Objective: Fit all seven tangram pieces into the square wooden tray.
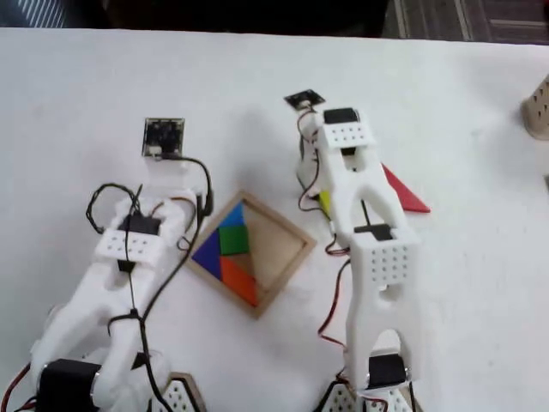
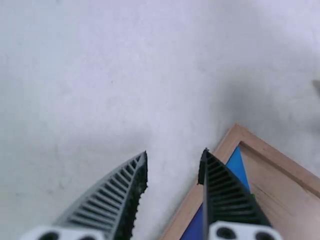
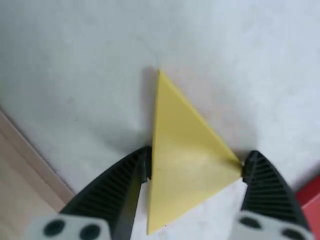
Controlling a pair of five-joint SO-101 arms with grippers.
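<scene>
High view: square wooden tray (image 1: pixel 292 243) between the arms, partly filled with coloured pieces; flat red triangle (image 1: pixel 405 196) outside it on white table (image 1: pixel 86 86). Left wrist view: left gripper (image 2: pixel 174 160), jaws spread, empty, at tray corner. Right wrist view: right gripper (image 3: pixel 197 162) pinching flat yellow triangle (image 3: pixel 185 150) near tray edge.

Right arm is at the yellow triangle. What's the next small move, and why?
Probably a slight lift, to test the grip before carrying. The right gripper has its fingers apparently touching both sides of the yellow triangle, which lies flat on the table just outside the tray. Part of the tray floor is bare wood.
</scene>
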